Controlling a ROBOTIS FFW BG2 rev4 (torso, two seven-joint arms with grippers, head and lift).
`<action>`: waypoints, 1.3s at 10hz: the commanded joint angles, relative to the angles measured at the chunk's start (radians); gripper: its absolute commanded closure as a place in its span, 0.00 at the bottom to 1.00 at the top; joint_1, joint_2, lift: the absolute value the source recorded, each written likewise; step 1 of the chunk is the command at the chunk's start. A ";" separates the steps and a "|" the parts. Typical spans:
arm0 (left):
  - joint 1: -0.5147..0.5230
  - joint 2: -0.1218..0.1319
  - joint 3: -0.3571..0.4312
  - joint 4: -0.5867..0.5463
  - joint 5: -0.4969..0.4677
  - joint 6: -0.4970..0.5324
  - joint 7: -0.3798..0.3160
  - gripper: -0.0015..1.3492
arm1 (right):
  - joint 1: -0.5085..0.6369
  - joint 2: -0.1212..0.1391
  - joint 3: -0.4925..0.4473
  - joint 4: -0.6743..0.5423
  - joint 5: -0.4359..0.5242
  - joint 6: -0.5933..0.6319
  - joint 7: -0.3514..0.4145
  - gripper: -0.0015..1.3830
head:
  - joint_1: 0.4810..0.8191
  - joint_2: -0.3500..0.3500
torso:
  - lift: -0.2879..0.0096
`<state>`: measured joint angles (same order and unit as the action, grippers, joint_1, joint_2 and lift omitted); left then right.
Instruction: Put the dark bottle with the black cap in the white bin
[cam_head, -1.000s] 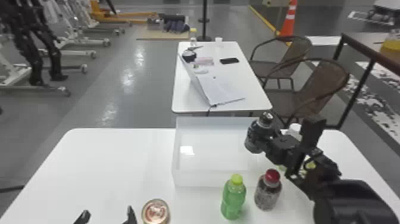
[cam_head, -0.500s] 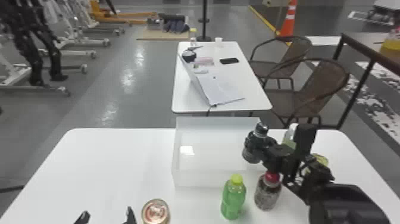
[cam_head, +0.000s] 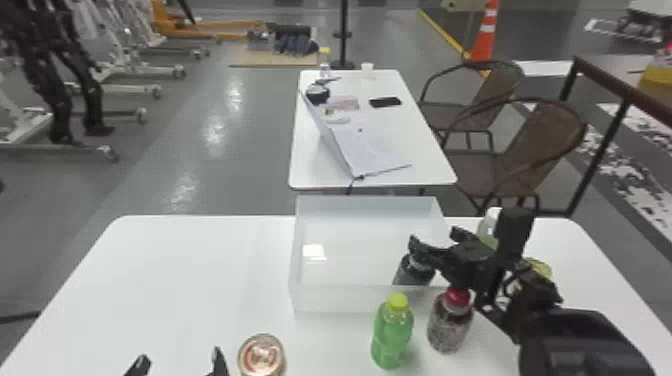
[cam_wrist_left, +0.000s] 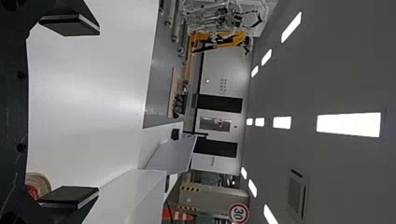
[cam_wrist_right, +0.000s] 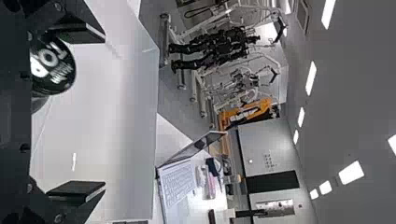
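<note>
The dark bottle is inside the white bin, at its right side behind the front wall. Just above it is my right gripper, its fingers apart. In the right wrist view the bottle lies near one finger of the right gripper, which is wide open, with the bin wall beyond. My left gripper stands parked at the bottom edge, left of the can; in the left wrist view the left gripper is open around nothing.
In front of the bin stand a green bottle and a red-capped bottle. A can is at the near edge. Under and behind the right arm are a pale bottle and a yellow-green item. A second table stands behind.
The dark bottle, held over the bin's right side before, is lower and slightly left, inside the bin. My right gripper has moved left and opened, letting it go. The left one kept still.
</note>
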<state>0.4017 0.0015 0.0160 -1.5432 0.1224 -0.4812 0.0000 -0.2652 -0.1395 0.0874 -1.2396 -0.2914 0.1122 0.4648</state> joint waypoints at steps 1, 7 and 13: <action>0.000 -0.004 0.001 0.000 0.000 0.000 0.000 0.07 | 0.017 0.000 -0.002 -0.037 -0.005 -0.017 0.000 0.08 | 0.20 0.50 | 0.63; 0.000 -0.004 0.002 0.000 0.000 -0.013 0.000 0.07 | 0.455 -0.011 -0.086 -0.618 0.149 -0.072 -0.236 0.08 | 0.20 0.50 | 0.63; -0.003 -0.004 0.001 -0.020 -0.041 0.004 0.000 0.07 | 0.730 -0.022 -0.090 -0.664 0.209 -0.120 -0.245 0.08 | 0.20 0.50 | 0.63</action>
<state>0.4008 0.0015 0.0183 -1.5567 0.0906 -0.4879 0.0000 0.4607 -0.1564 -0.0031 -1.9096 -0.0885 -0.0152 0.2171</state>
